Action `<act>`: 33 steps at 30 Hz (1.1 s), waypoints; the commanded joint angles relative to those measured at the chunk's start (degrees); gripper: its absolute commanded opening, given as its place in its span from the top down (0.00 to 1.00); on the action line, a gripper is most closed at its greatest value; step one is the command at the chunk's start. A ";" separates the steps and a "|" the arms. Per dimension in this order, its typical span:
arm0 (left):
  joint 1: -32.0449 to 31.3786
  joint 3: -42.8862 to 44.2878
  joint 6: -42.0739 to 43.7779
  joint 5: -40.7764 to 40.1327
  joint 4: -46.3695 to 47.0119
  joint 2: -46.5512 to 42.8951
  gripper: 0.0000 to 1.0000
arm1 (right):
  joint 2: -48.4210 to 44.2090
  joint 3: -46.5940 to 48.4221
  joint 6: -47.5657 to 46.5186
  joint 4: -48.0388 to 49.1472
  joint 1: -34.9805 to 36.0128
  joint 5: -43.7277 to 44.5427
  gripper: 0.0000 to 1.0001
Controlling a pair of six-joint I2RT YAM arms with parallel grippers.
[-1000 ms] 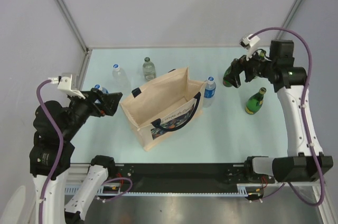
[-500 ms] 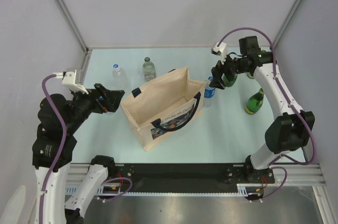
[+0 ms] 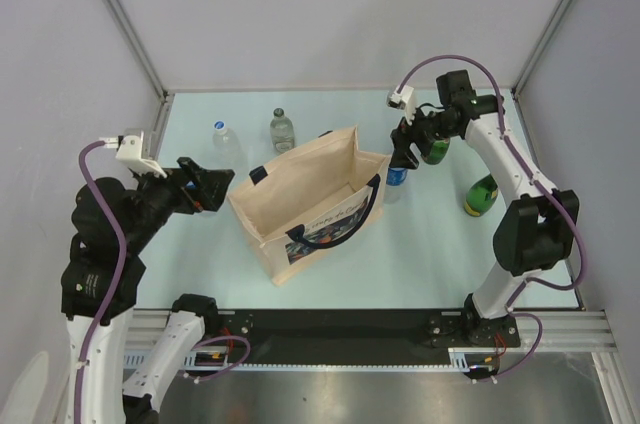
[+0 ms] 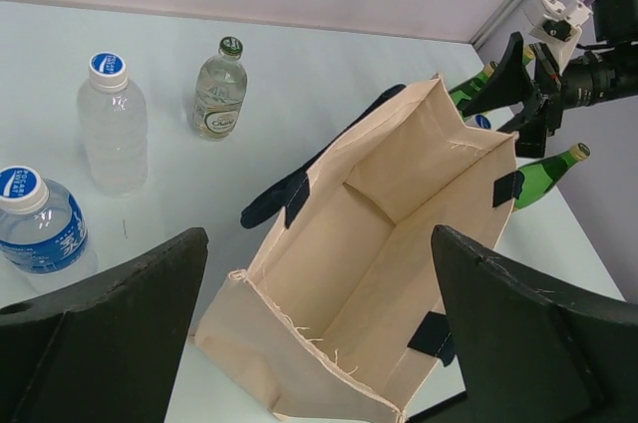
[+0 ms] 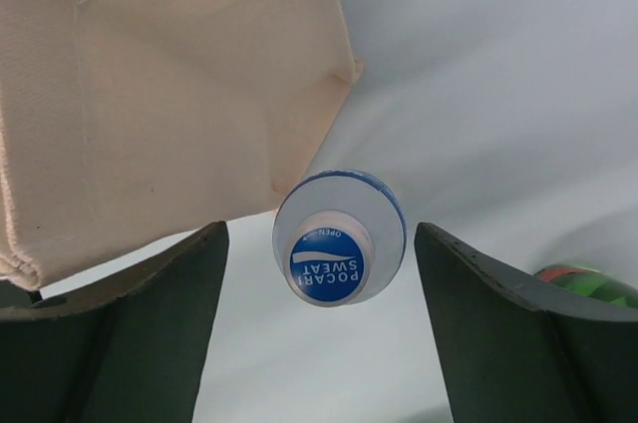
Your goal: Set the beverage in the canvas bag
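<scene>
- Canvas bag (image 3: 300,199): upright, mouth open, nothing inside; your task is barely begun.
- Left gripper (image 3: 205,189): jaws apart, empty, beside the bag.
- Right gripper (image 3: 408,147): jaws apart, straddling the bottle, not gripping.
- Beverage bottle (image 5: 339,238): stands on the table (image 3: 420,254) just beside the bag; you have grasp, lift and placement left.

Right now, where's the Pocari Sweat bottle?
Top view: the bottle stands just right of the bag, at its far corner, below the right gripper, between its open fingers.

Robot lab cell, plain grey walls (image 3: 330,14), aluminium-framed table (image 3: 420,244)
</scene>
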 commanded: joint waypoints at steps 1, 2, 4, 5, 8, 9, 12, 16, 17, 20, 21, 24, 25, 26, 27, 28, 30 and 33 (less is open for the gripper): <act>0.58 0.96 0.52 -0.62 0.72 0.12 0.00 | 1.03 2.87 -1.10 -0.26 0.29 -0.23 0.23; 0.58 0.87 0.35 -0.62 0.81 -0.06 0.00 | 1.21 2.87 -1.28 -0.44 0.20 -0.23 0.25; 0.58 0.61 0.35 -0.79 0.81 -0.24 0.00 | 1.38 2.70 -1.46 -0.44 0.20 -0.14 0.28; 0.58 0.26 0.35 -0.79 0.81 -0.41 0.00 | 1.47 2.52 -1.46 -0.44 0.20 -0.23 0.29; 0.58 0.16 0.26 -0.71 0.72 -0.50 0.00 | 1.56 2.61 -1.46 -0.44 0.29 -0.14 0.33; 0.58 -0.01 0.17 -0.79 0.72 -0.50 0.00 | 1.65 2.61 -1.54 -0.44 0.47 -0.06 0.35; 0.58 -0.53 0.17 -1.14 0.98 -0.50 0.00 | 1.74 3.04 -1.72 -0.71 0.99 0.03 0.50; 0.58 -1.42 -0.18 -0.97 1.25 -0.32 0.00 | 1.21 3.40 -1.98 -1.41 1.17 0.30 0.77; 0.58 -1.77 -0.18 -0.88 1.51 -0.41 0.00 | 0.95 3.40 -1.90 -1.32 1.08 0.30 0.81; 0.58 -3.17 -0.88 0.00 2.21 -0.32 0.00 | -1.16 4.10 -0.76 -0.88 0.91 0.47 0.91; 0.58 -3.78 -2.01 -0.18 2.48 -0.24 0.00 | -1.69 4.54 0.20 -0.45 0.82 1.26 0.95; 0.58 -6.16 -4.30 1.40 3.44 1.08 0.00 | -3.88 6.56 2.41 -0.97 0.38 2.32 1.00; 0.58 -6.51 -4.66 2.45 3.88 2.13 0.00 | -4.41 7.69 3.11 -1.06 0.03 2.67 1.00; 0.58 -7.04 -5.01 2.89 4.06 2.66 0.00 | -5.63 8.14 3.55 -1.23 -0.15 3.11 1.00; 0.58 -7.04 -5.19 3.42 4.06 3.19 0.00 | -6.26 8.67 3.90 -1.41 -0.24 4.24 1.00; 0.58 -6.96 -5.19 4.12 4.24 4.24 0.00 | -6.78 9.63 4.86 -1.32 -0.41 4.86 1.00; 0.58 -6.60 -4.49 4.74 4.24 5.12 0.00 | -8.72 10.86 5.83 -0.80 -0.67 6.53 1.00; 0.58 -6.08 -3.00 5.27 4.24 6.44 0.00 | -10.56 14.37 6.98 -1.14 -1.38 7.76 1.00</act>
